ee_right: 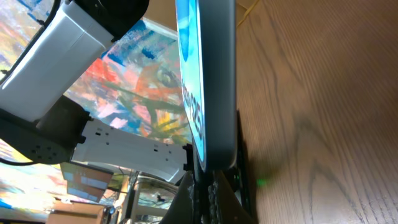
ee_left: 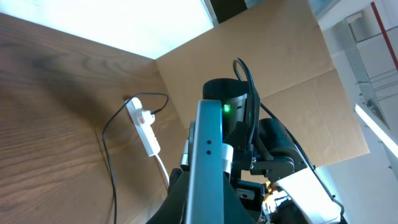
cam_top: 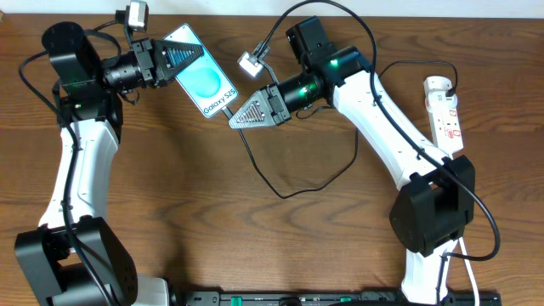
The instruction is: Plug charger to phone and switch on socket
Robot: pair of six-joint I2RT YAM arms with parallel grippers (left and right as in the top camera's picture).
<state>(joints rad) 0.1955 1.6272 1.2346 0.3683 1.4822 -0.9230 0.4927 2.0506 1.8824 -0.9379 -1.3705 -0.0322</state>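
The phone [cam_top: 205,82], its screen blue-cyan with "Galaxy S25", is held tilted above the table. My left gripper [cam_top: 181,58] is shut on its far end; the left wrist view shows the phone's grey edge [ee_left: 209,146] between the fingers [ee_left: 206,208]. My right gripper [cam_top: 241,116] is shut on the charger's connector tip, right at the phone's near end [ee_right: 205,87], fingers [ee_right: 214,190] just below it. The thin black charger cable [cam_top: 285,195] loops over the table. The white socket [cam_top: 445,117] lies at the right, a white plug [cam_top: 454,87] at its far end; it also shows in the left wrist view [ee_left: 145,125].
The wooden table [cam_top: 212,229] carries only these things. Thicker black robot cables arch over the right arm [cam_top: 374,93]. The left arm's base [cam_top: 72,255] stands at the front left. A cardboard wall [ee_left: 280,56] stands to the right of the table.
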